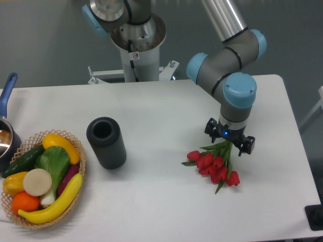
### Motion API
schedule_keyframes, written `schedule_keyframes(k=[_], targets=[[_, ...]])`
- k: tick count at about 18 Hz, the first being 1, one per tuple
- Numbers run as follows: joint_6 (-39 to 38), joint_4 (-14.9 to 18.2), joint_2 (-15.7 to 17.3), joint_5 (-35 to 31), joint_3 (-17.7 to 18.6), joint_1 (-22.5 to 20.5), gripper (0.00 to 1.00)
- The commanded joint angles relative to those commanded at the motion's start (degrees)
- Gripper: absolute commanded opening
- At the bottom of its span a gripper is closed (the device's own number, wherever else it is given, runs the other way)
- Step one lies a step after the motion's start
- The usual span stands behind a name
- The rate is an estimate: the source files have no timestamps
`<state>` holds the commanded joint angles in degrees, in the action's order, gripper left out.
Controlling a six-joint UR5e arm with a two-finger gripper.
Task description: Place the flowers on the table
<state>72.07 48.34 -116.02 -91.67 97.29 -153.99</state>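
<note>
White tabletop carries the flowers, lying at its right side with red heads toward the near edge. Directly over their stems, the gripper has its fingers spread apart. Well to the left stand a dark vase and a basket of produce.

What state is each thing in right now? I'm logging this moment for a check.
flowers: lying on the table, stem ends under the gripper.
gripper: above the stem ends; grip cannot be told.
dark cylinder vase: upright, empty.
wicker basket: full of fruit and vegetables.
pot: at left edge, mostly cut off.
</note>
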Motion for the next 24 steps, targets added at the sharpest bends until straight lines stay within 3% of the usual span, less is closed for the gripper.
schedule_keyframes(k=[24], targets=[[0.2,1.3,0.4,0.1,-0.8,-1.5,1.00]])
